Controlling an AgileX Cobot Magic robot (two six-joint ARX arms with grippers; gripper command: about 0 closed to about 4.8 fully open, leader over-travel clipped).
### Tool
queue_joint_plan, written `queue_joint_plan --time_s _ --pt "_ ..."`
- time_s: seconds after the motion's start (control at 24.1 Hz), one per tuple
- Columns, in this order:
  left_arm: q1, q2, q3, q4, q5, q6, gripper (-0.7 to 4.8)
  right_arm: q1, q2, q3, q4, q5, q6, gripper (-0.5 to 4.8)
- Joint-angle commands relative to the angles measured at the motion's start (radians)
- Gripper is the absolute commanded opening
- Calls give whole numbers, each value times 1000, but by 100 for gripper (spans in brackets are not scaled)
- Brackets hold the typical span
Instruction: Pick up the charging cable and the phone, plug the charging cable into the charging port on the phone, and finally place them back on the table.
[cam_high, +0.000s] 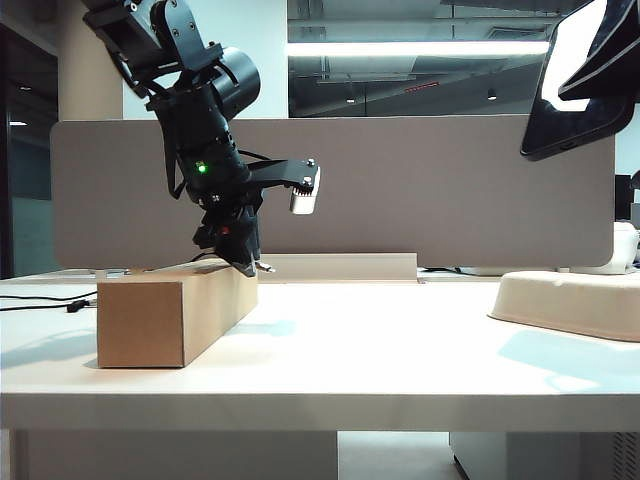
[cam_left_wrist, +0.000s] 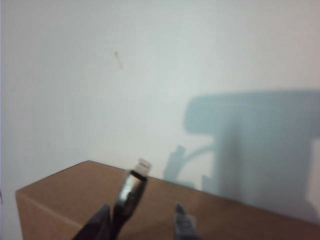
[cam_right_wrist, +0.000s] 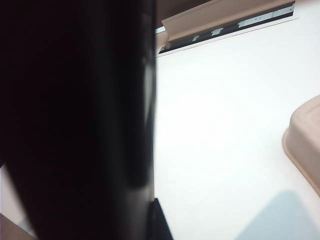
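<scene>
Left pincer (cam_left_wrist: 142, 220) hangs spread over my cardboard box (cam_high: 170, 315), charging cable (cam_left_wrist: 132, 187) plug between its fingers. Right pincer (cam_high: 590, 70), raised, pinches the phone (cam_right_wrist: 75, 120).

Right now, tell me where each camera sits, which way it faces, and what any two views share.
Exterior view: off the arms at table height, facing the table edge and grey divider; shows the left gripper at the cardboard box.
Left wrist view: looks down past open jaws at the charging cable plug over the box.
Right wrist view: mostly blocked by the phone in the right gripper; beyond, table and cream tray.
Shared: box, cable plug, tray.
</scene>
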Motion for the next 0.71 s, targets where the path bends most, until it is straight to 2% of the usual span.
queue_joint_plan --time_s 0.04,0.5,0.71 --pt "1 23 4 26 4 4 156 1 -6 7 33 -9 -7 -2" --pt "3 54 4 46 -9 4 152 1 -6 7 34 -8 -7 -2" --pt "4 49 10 19 -68 4 152 1 -6 7 34 -8 -7 -2"
